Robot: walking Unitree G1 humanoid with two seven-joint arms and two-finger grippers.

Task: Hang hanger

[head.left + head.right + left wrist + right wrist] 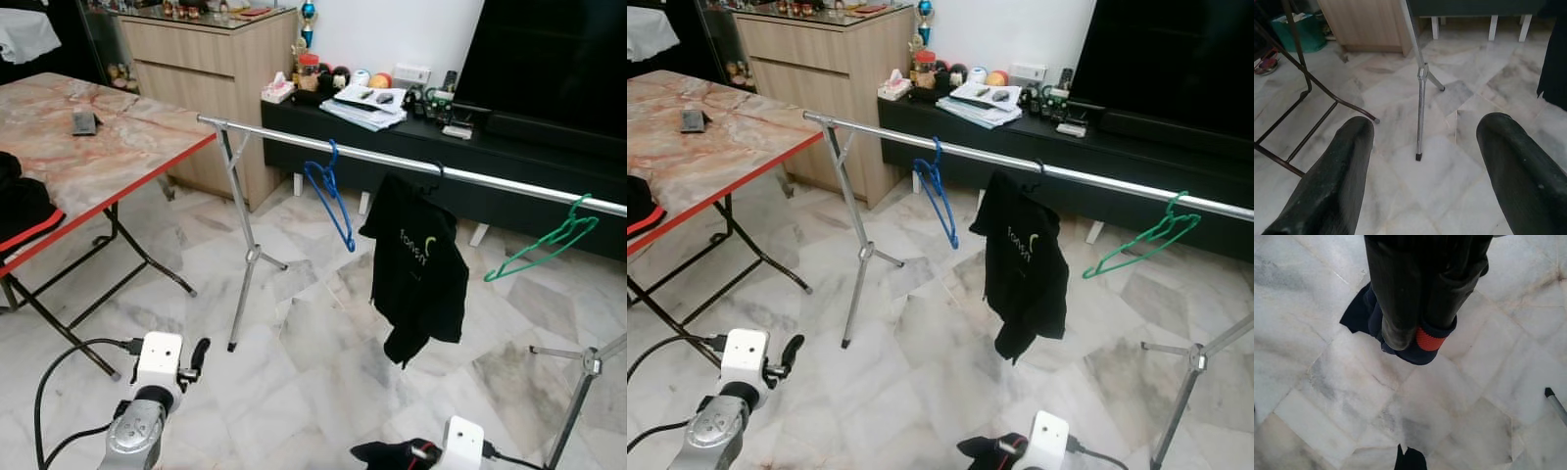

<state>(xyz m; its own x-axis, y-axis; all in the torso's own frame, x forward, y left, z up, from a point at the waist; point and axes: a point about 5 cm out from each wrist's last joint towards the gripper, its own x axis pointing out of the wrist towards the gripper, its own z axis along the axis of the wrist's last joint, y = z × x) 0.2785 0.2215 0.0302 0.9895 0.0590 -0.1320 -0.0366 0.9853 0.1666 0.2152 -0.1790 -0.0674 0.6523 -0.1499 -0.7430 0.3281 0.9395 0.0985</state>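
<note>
Marble floor [323, 323] fills the middle of the head view, pale tiles under a long silver rail [411, 164] that runs from upper left across to the right edge. On the rail hang a blue hanger [328, 191] left of centre, a black shirt [416, 264] at centre, and a green hanger [544, 245] tilted near the right edge. A marble-topped folding table [88, 147] sits at the left, and a dark TV console [392, 132] lines the back wall.

Down at the bottom right, the right gripper [1418, 335] has its two black fingers pressed together on something with a red ribbed end [1428, 339] wrapped in dark navy cloth [1364, 316]. That looks like a hanger carrying a garment, though its hook and shape are hidden, so I can't be sure. It is held up in the air, clear of the floor, well below the rail.

Bottom left, the left gripper [1422, 161] is spread wide and empty, pointing toward the rack's leg [1421, 107].

My read on handling: the load should be light, the hanger stiff and the cloth soft and swingy. A hold near the neck, just under the hook, should keep the hook free to catch the rail, most likely in the bare stretch between the shirt and the green hanger.
</note>
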